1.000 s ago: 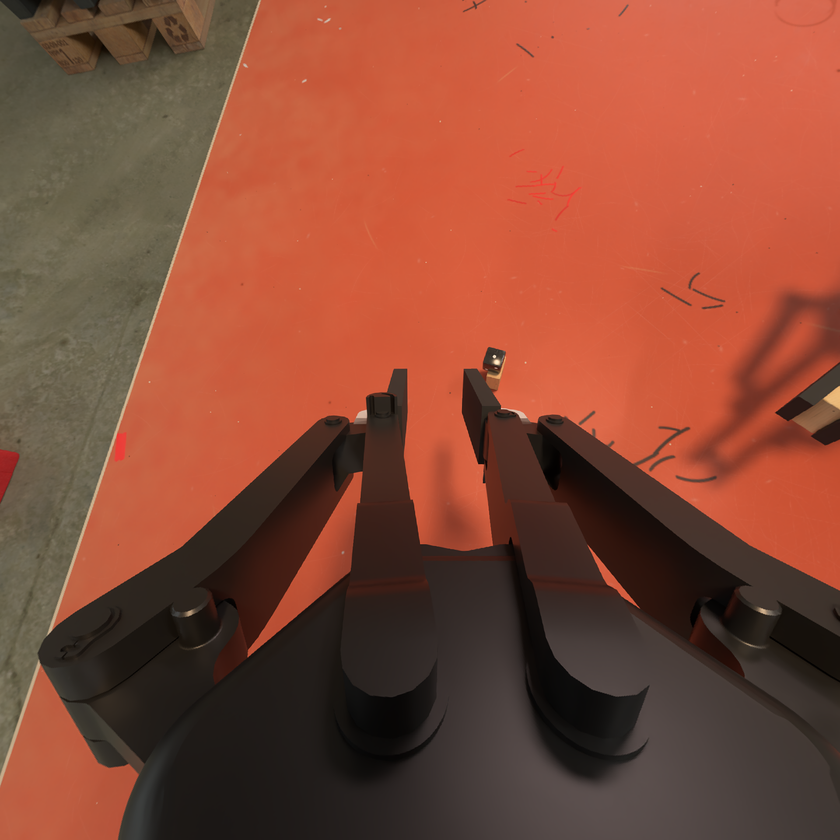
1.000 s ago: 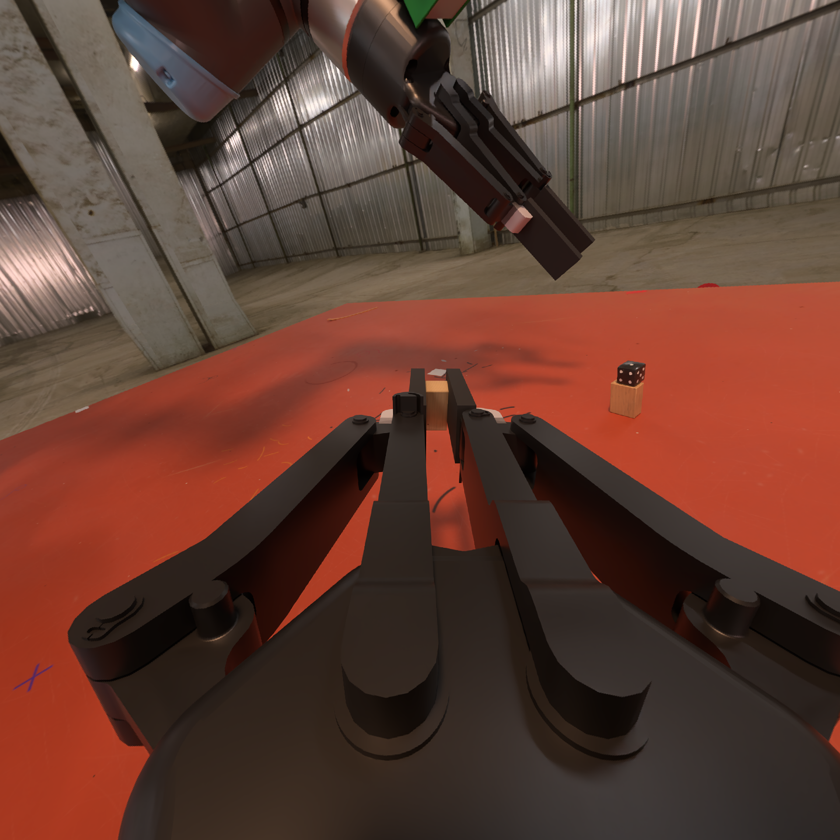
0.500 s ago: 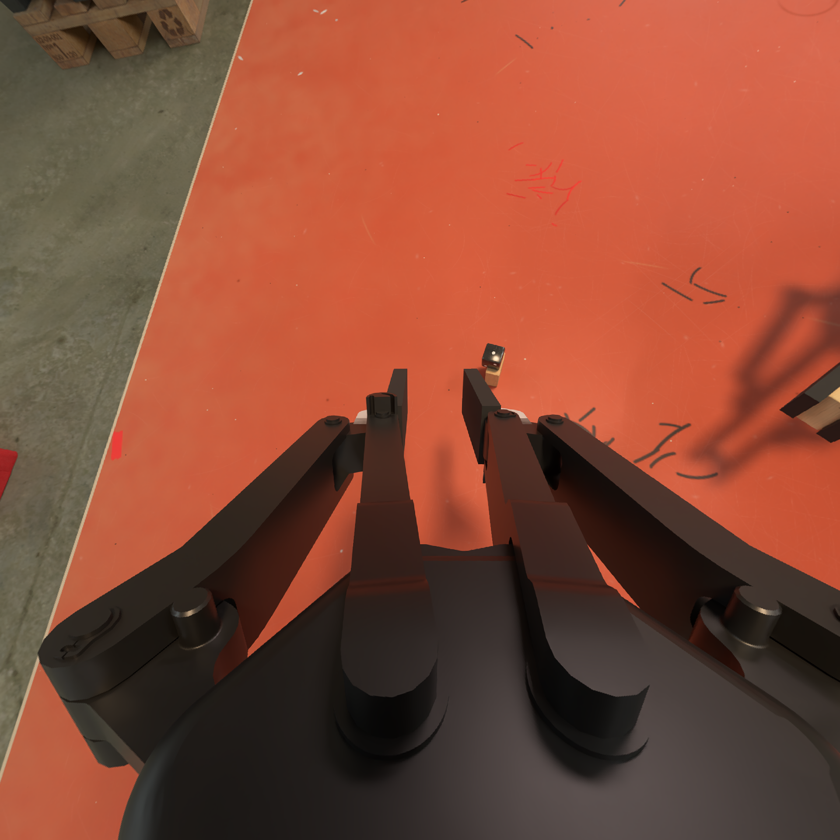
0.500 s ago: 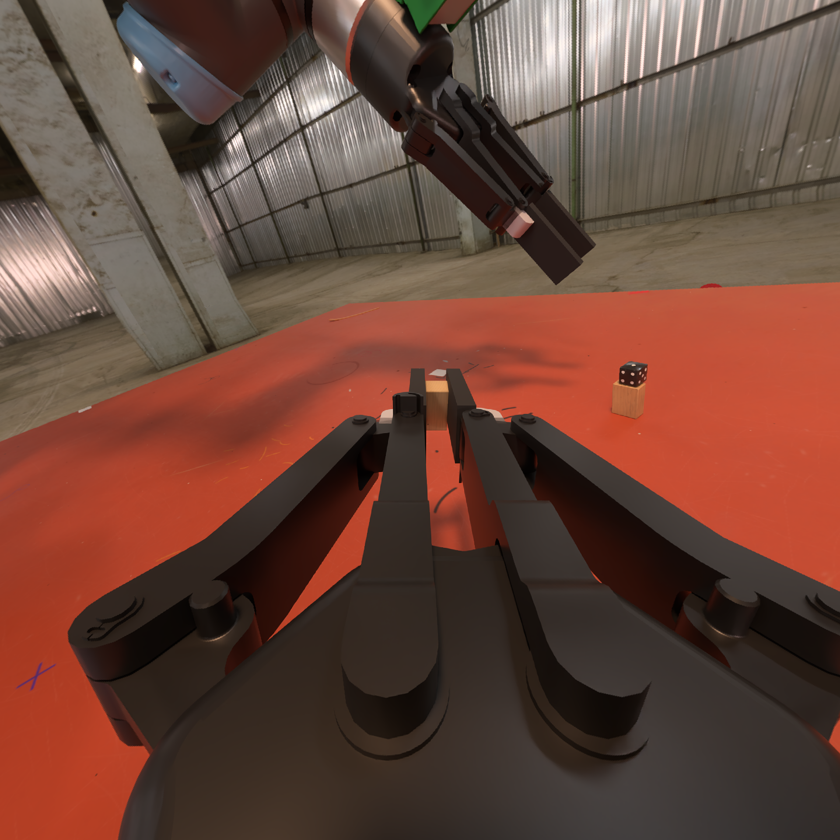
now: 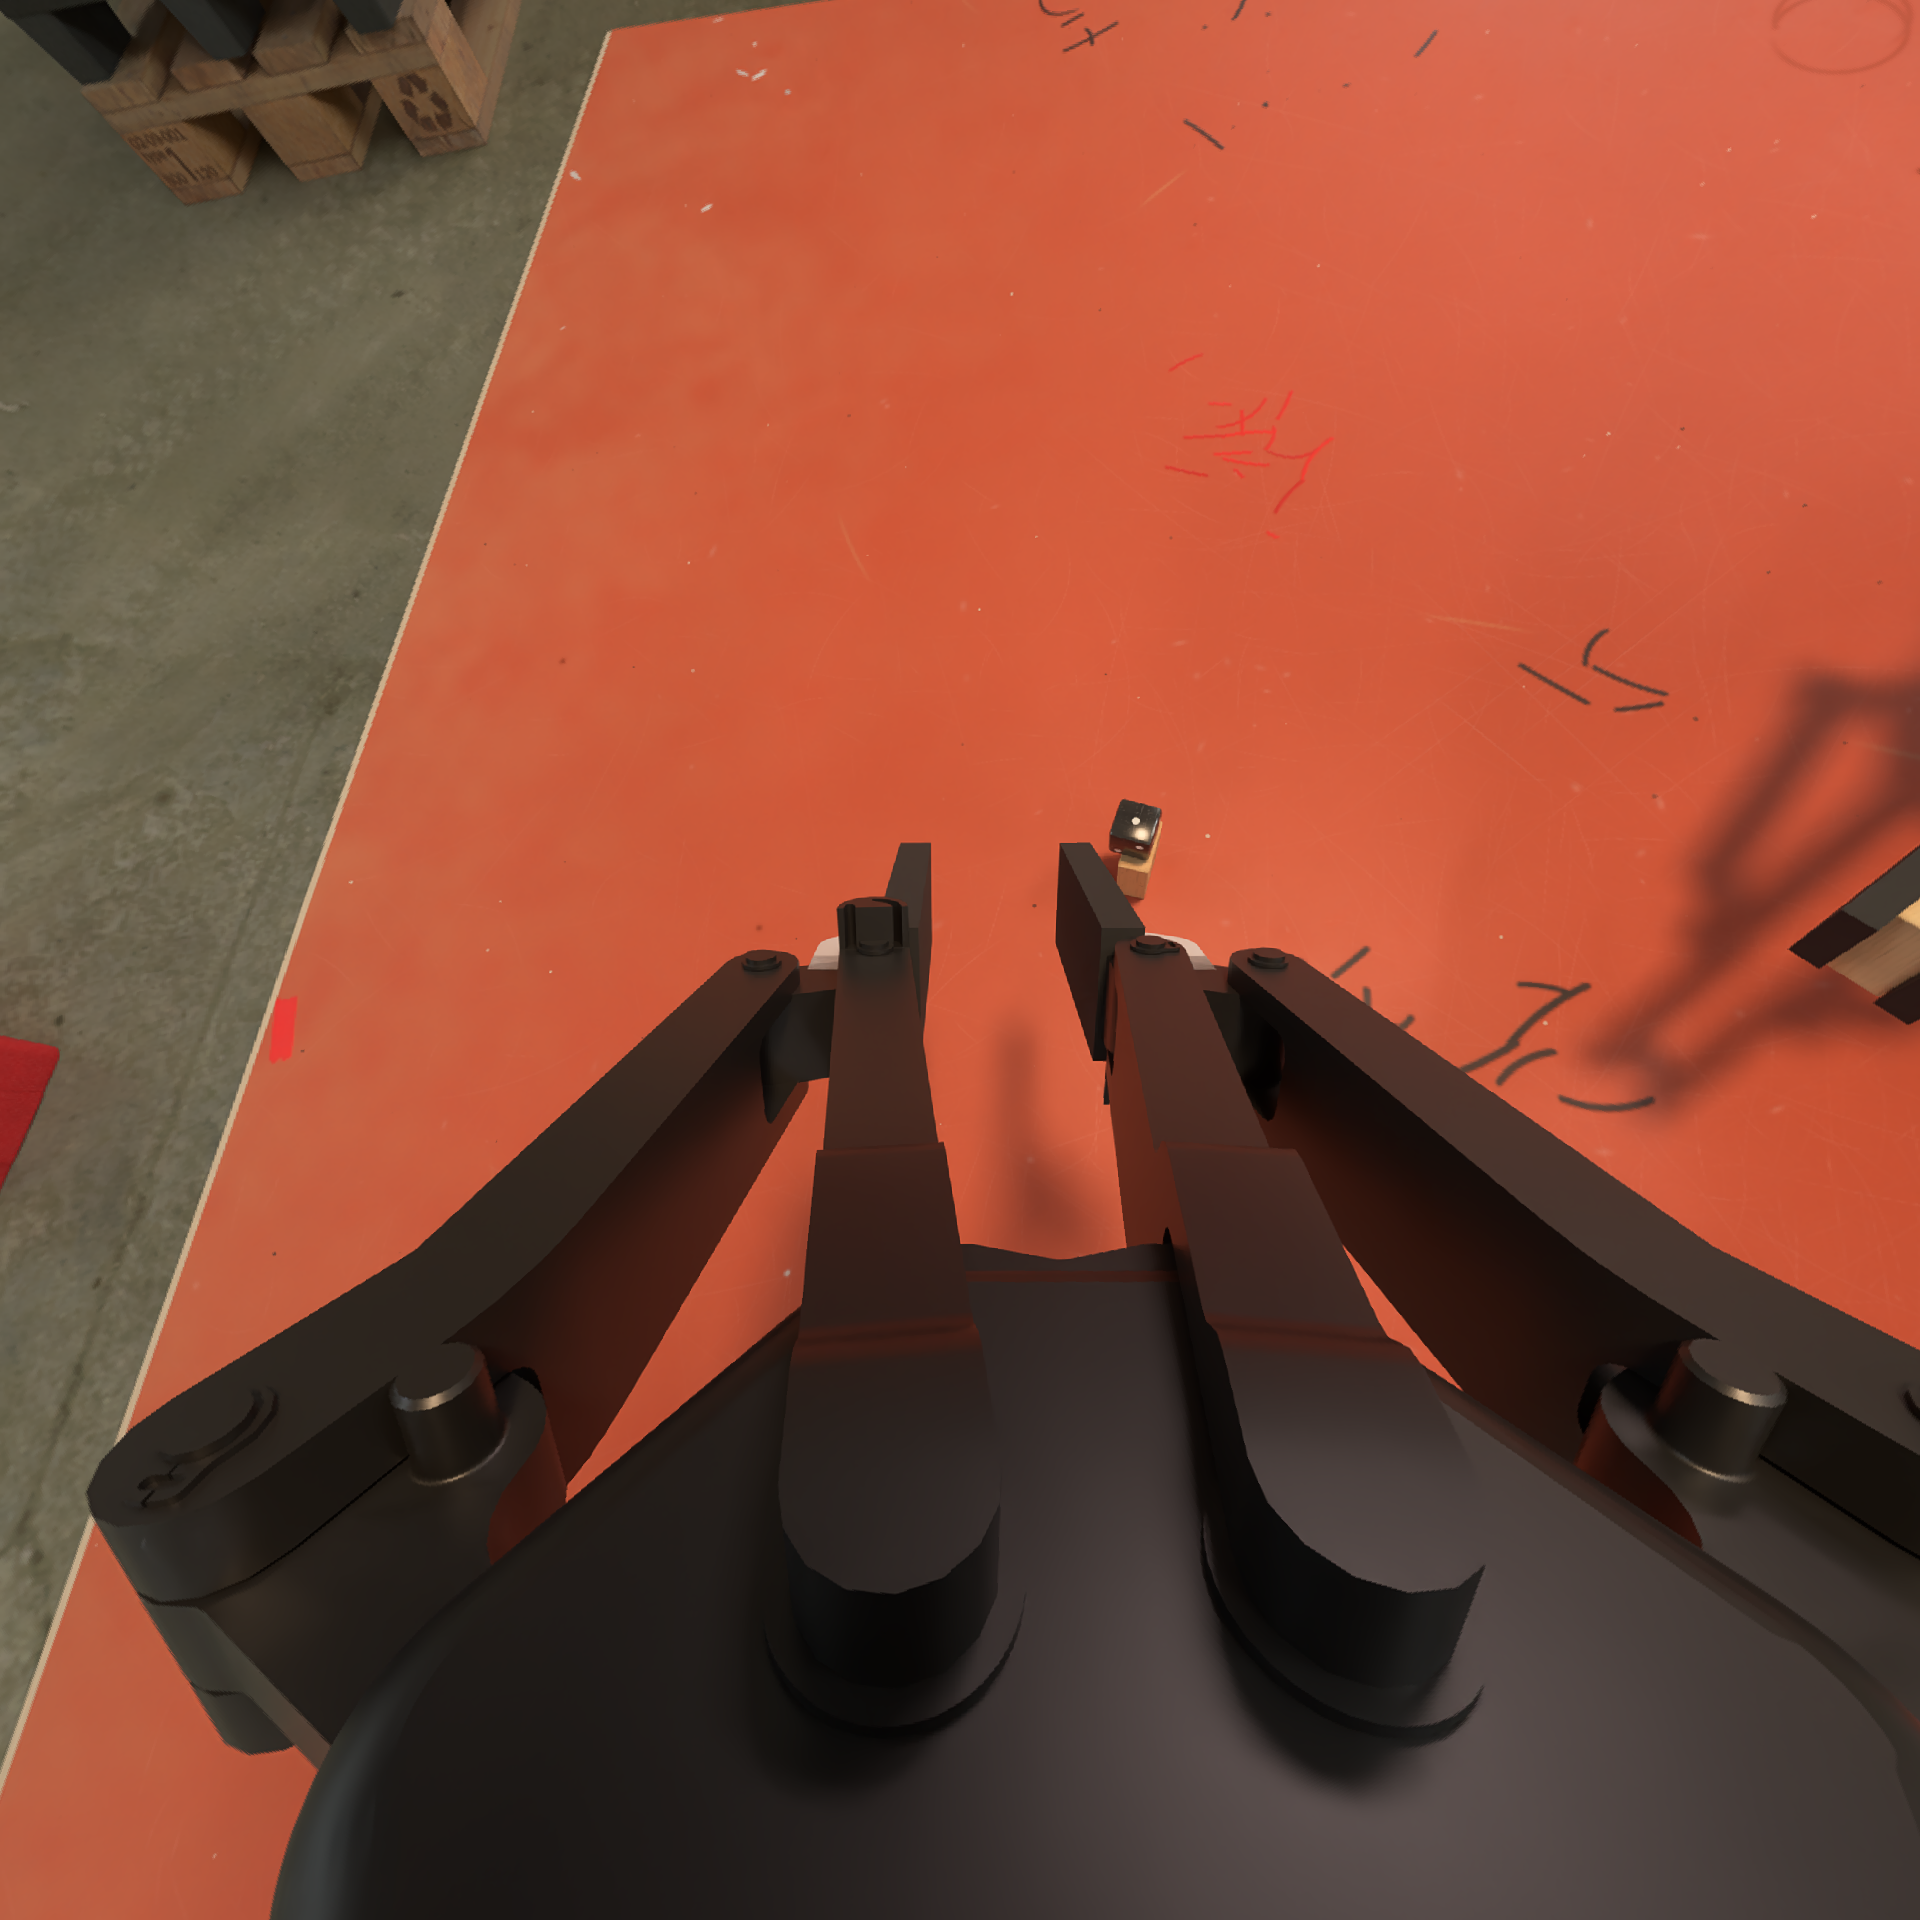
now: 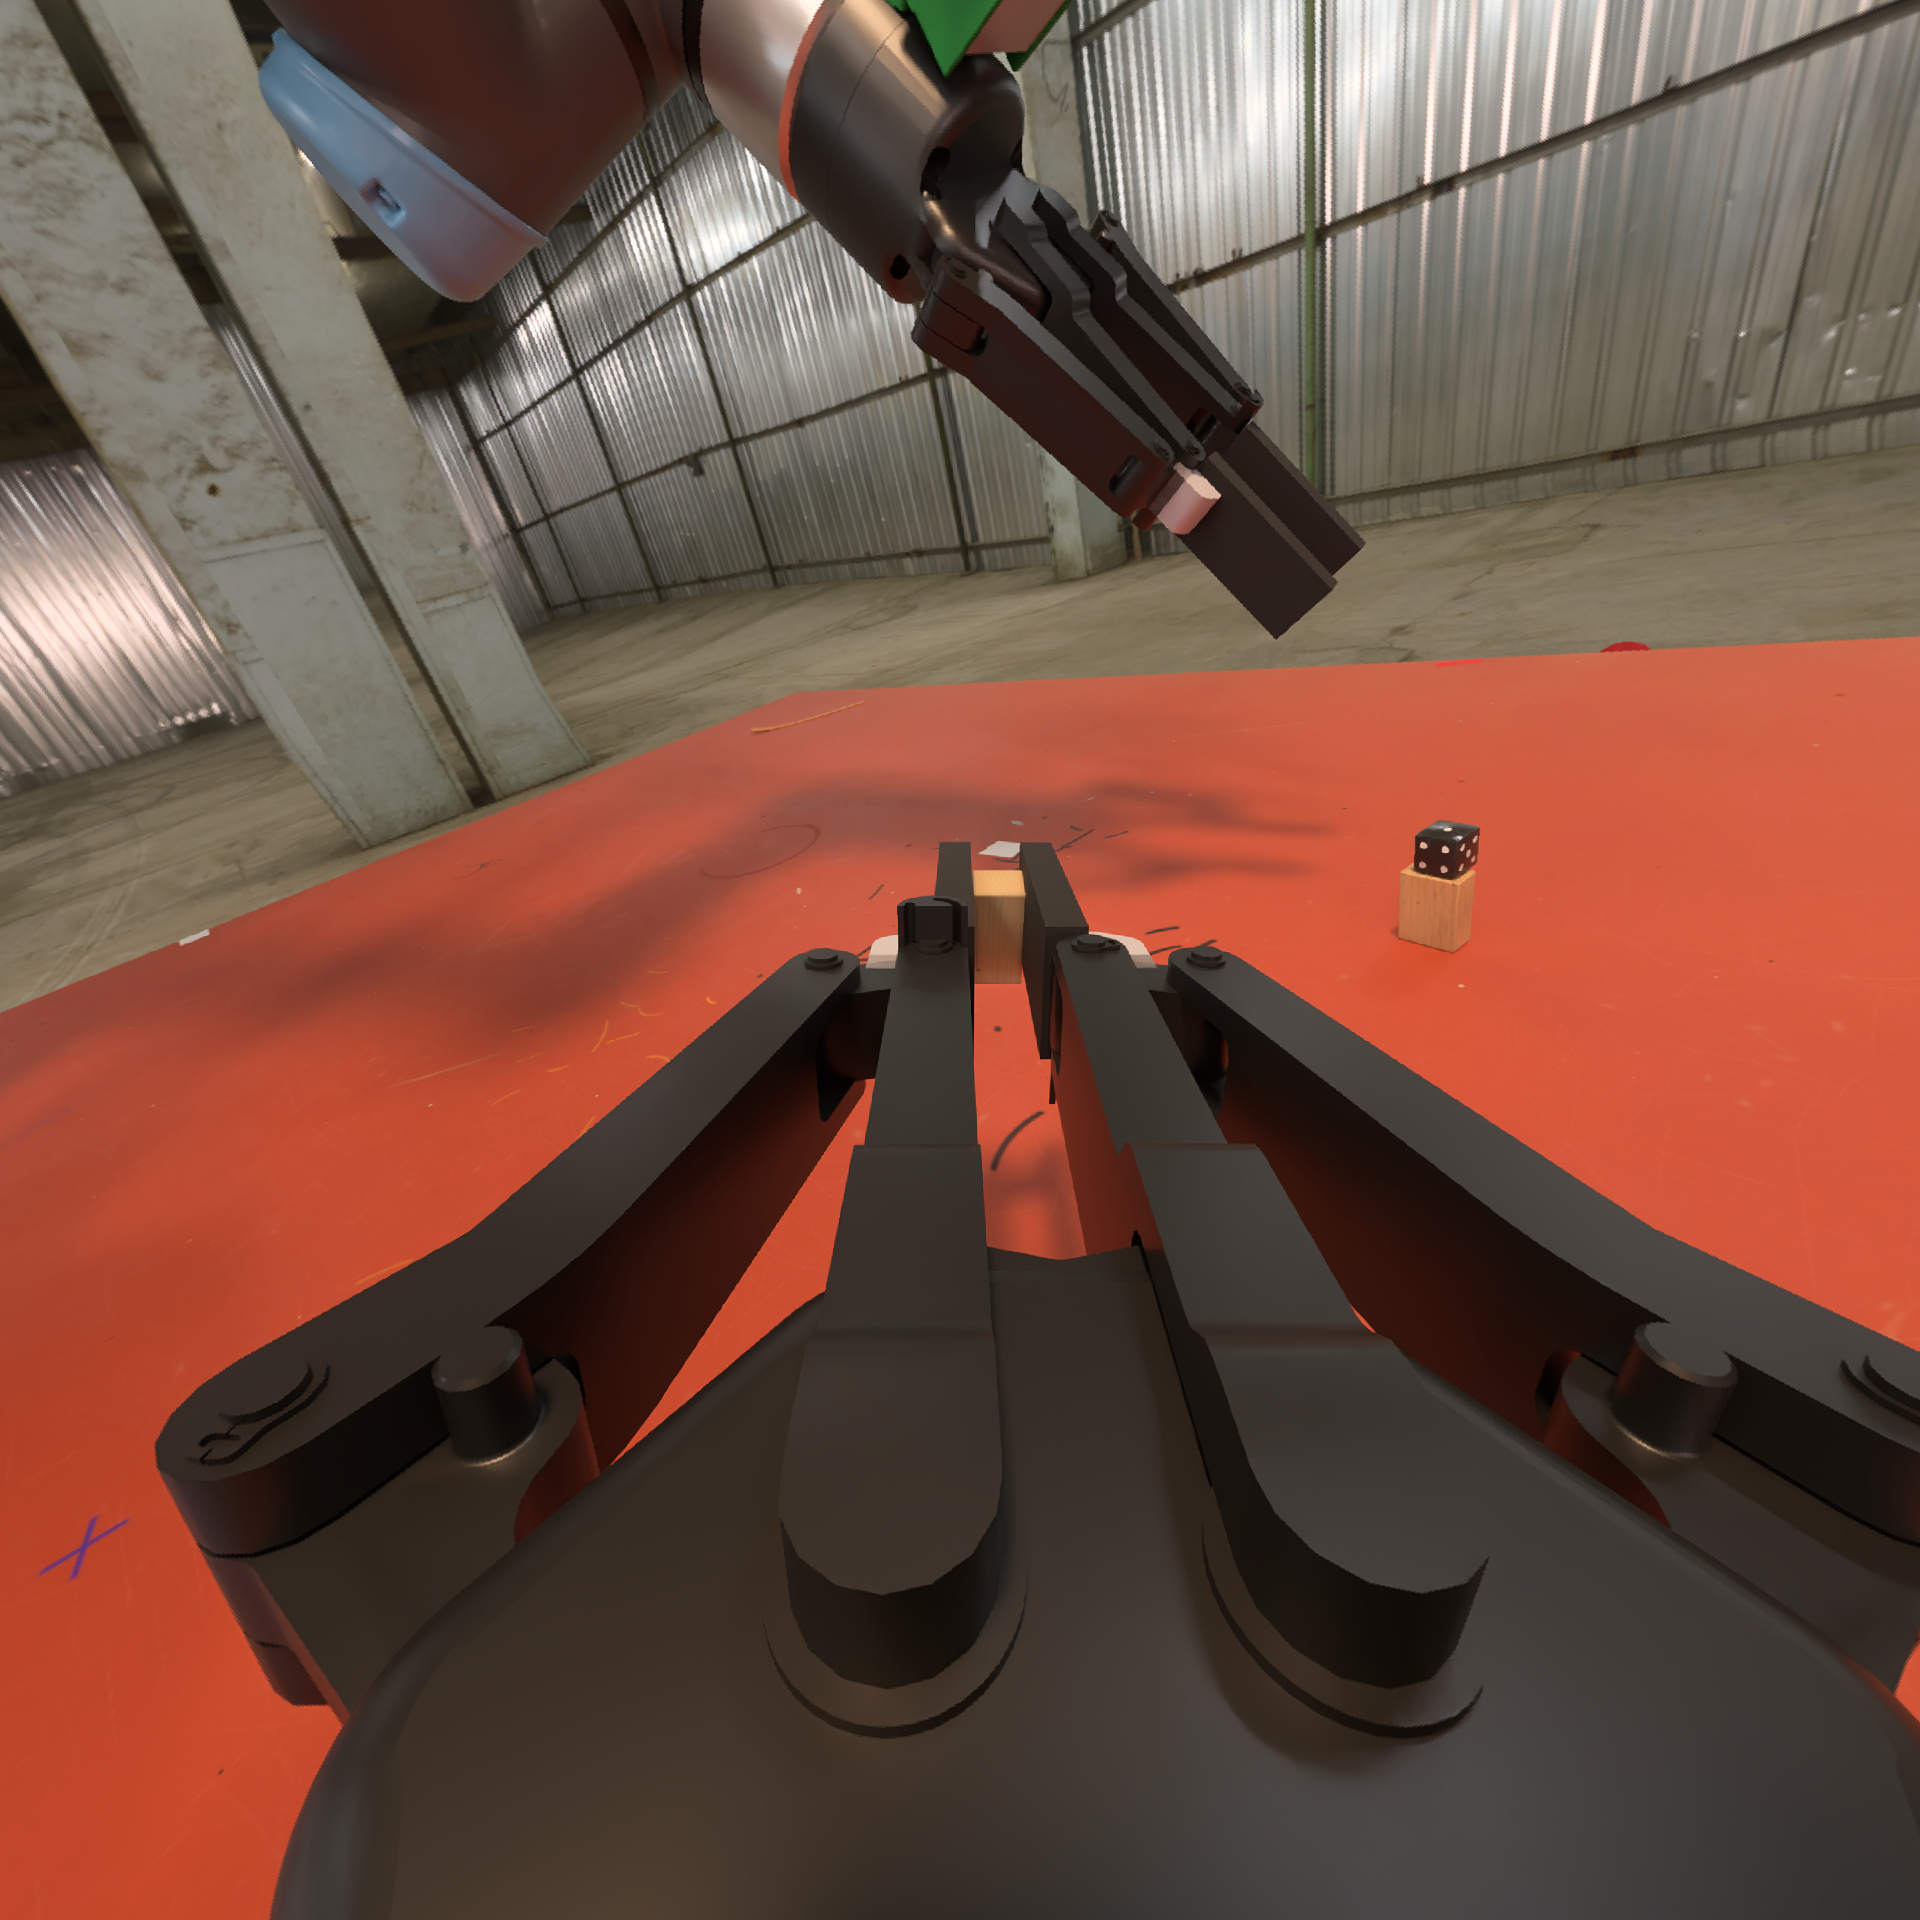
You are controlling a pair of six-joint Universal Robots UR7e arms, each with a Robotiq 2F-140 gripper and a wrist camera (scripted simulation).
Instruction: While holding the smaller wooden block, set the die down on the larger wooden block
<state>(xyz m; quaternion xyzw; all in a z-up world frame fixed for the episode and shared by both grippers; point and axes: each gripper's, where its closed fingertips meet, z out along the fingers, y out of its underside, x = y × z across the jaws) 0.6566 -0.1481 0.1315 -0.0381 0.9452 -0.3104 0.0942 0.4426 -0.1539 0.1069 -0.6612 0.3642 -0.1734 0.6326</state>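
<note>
The black die (image 6: 1446,850) sits on the larger wooden block (image 6: 1436,909), right of centre. The right gripper (image 6: 997,868) clamps the smaller wooden block (image 6: 997,925) as required. The left gripper (image 5: 992,868) hangs above with jaws apart, empty.

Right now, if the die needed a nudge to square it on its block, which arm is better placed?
Left. Its end effector is open, empty and near the die; the right end effector is shut on the smaller wooden block.

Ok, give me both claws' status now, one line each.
Left claw: open, holding nothing; the die sits on the larger wooden block.
Right claw: shut on the smaller wooden block.
</note>
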